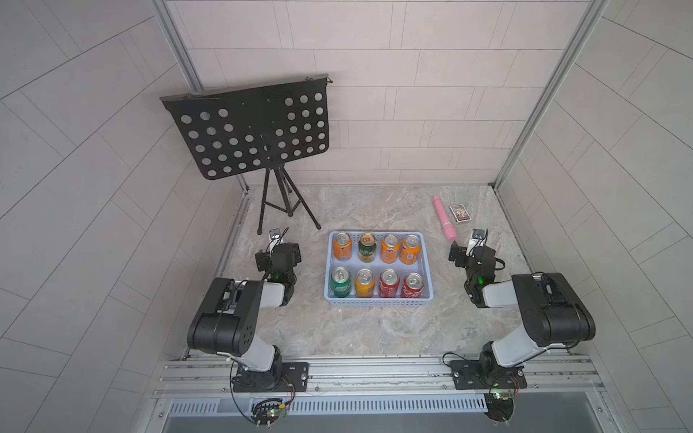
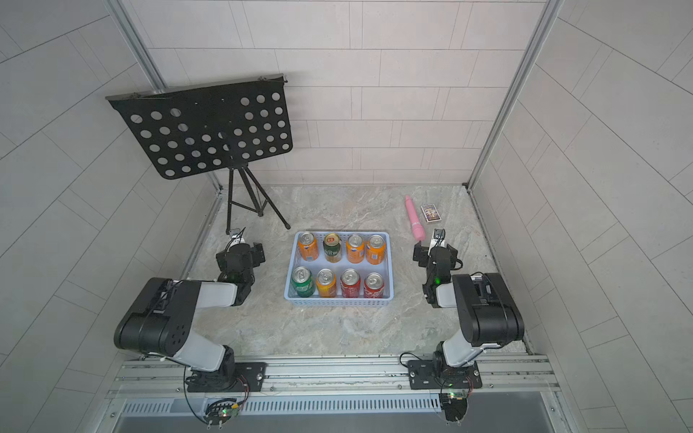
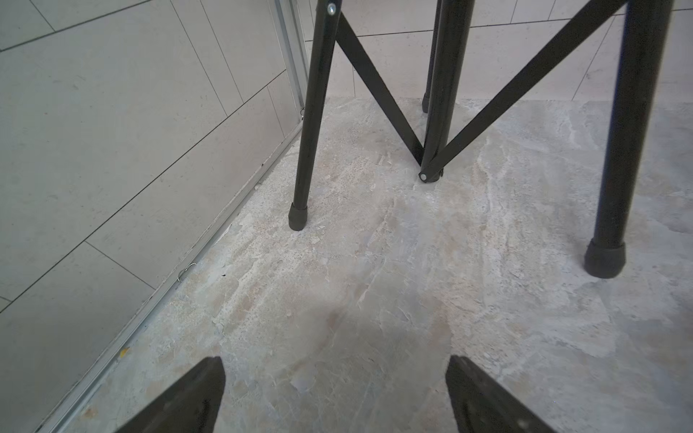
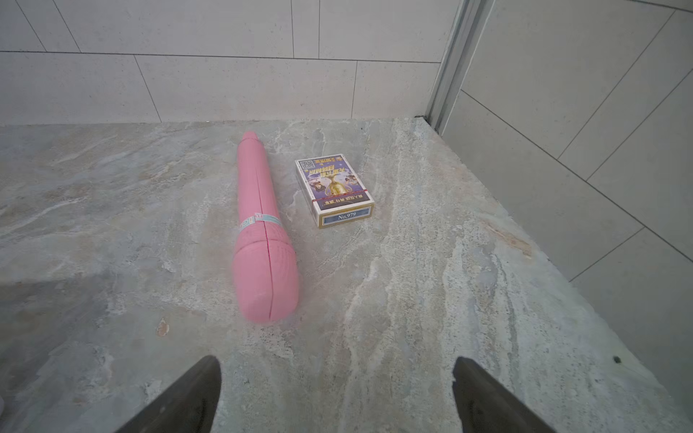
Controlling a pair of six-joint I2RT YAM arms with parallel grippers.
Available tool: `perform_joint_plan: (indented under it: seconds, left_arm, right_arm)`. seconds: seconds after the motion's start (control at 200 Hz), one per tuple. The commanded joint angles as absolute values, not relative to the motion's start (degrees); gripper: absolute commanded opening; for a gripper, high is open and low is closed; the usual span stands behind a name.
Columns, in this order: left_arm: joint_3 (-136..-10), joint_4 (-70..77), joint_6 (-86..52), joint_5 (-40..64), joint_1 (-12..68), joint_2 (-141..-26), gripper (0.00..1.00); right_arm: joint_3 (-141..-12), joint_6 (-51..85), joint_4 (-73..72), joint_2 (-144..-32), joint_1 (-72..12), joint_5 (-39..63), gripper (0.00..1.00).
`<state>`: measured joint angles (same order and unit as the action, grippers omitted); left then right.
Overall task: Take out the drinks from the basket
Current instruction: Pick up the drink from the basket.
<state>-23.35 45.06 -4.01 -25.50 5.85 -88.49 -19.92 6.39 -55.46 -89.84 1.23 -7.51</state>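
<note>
Light-blue plastic marks the middle of my marble table [image 1: 375,337]: the basket [image 1: 378,302] lies flat between the 2 arms, and all 8 drinks stand upright inside it in 2 rows of 4, silver tops up. In both top views the far row reads, from my left, an orange can [image 1: 342,247], a dark green-gold can [image 1: 366,248], a 2nd orange can [image 1: 390,249] and a 3rd orange can [image 1: 410,250]. The near row holds a bright green can [image 1: 341,283], a yellow-orange can [image 1: 364,284], a red can [image 1: 389,284] and a 2nd red can [image 1: 413,285]. My left gripper [image 3: 333,375] hangs over bare table left of the basket, well apart from it, jaws spread wide with nothing between them, facing the tripod legs of the black music stand [image 3: 303,150]. My right gripper [image 4: 335,375] is equally wide and empty, right of the basket and clear of it, pointing at a pink tube [image 4: 258,240] and a box of cards [image 4: 333,189] that lie near each other without touching.
</note>
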Motion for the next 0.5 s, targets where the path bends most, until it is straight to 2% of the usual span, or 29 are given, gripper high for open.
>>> perform_joint_plan:
  seconds: [0.0,0.495]
  left_arm:
    - [-24.6,44.2,-4.0,-25.0,5.5,-88.0,1.0]
    - [-24.7,43.6,-4.4,-23.0,4.6,-87.7,1.0]
  right_arm:
    - [-20.1,6.4,-55.5,-89.4,1.1,-7.3,1.0]
    - [-20.1,6.3,-55.3,-89.5,1.1,-7.3,1.0]
